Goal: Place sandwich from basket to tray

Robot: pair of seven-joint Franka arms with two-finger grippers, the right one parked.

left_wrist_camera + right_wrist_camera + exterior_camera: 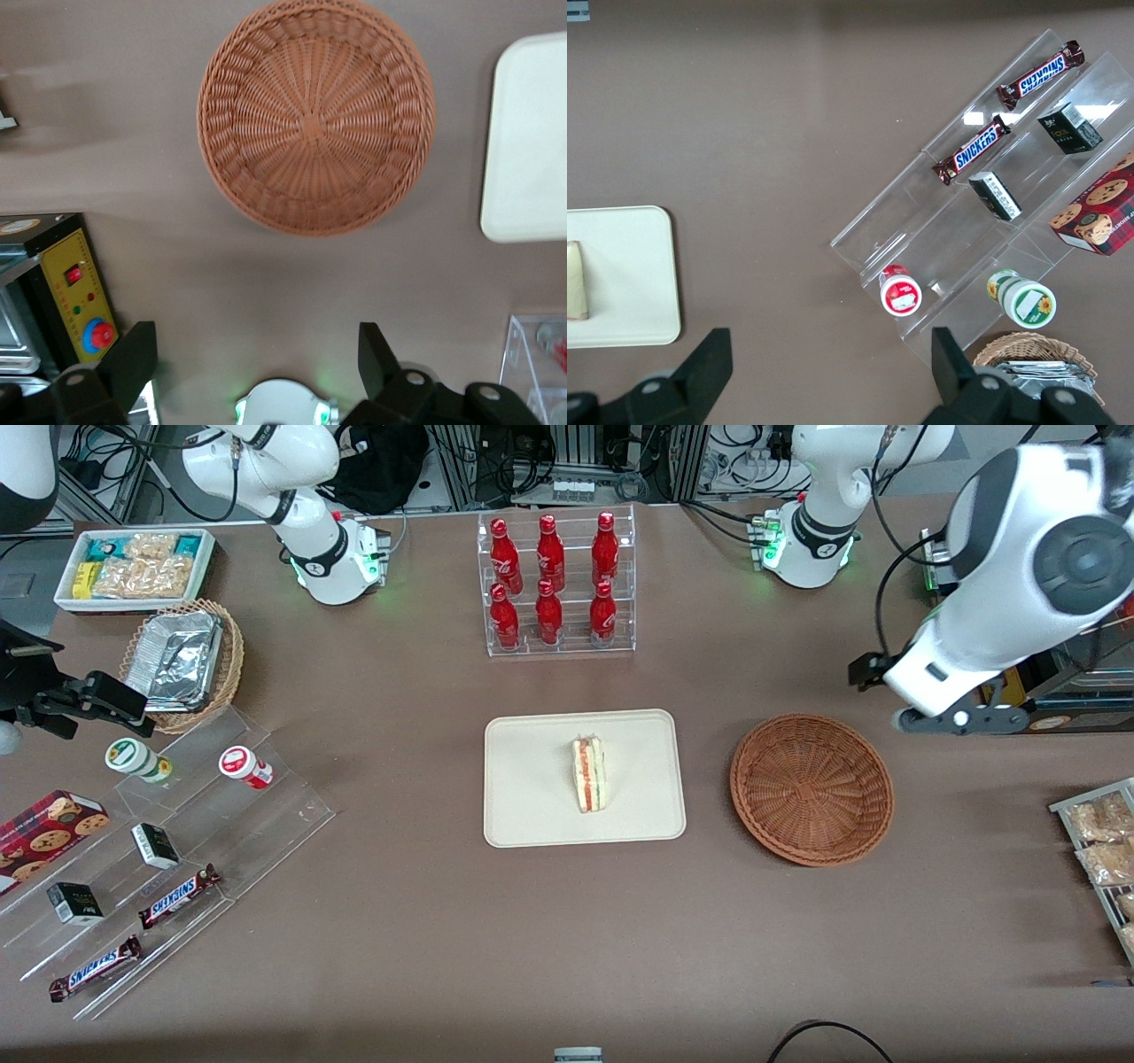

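The sandwich (588,773) lies on the cream tray (532,779), a wedge with its red, orange and green cut edge showing; its pale side also shows in the right wrist view (576,279). The reddish-brown wicker basket (811,788) sits beside the tray, toward the working arm's end, and holds nothing. My gripper (961,719) hangs high above the table, a little farther from the front camera than the basket. In the left wrist view the gripper (255,354) is open and empty, with the basket (314,115) and a tray corner (532,142) below.
A clear rack of red bottles (555,584) stands farther back than the tray. A stepped acrylic stand (168,841) with snacks, a tan wicker basket of foil trays (182,660) and a white bin (133,567) lie toward the parked arm's end. Bagged snacks (1103,850) and a yellow-panelled machine (80,292) are at the working arm's end.
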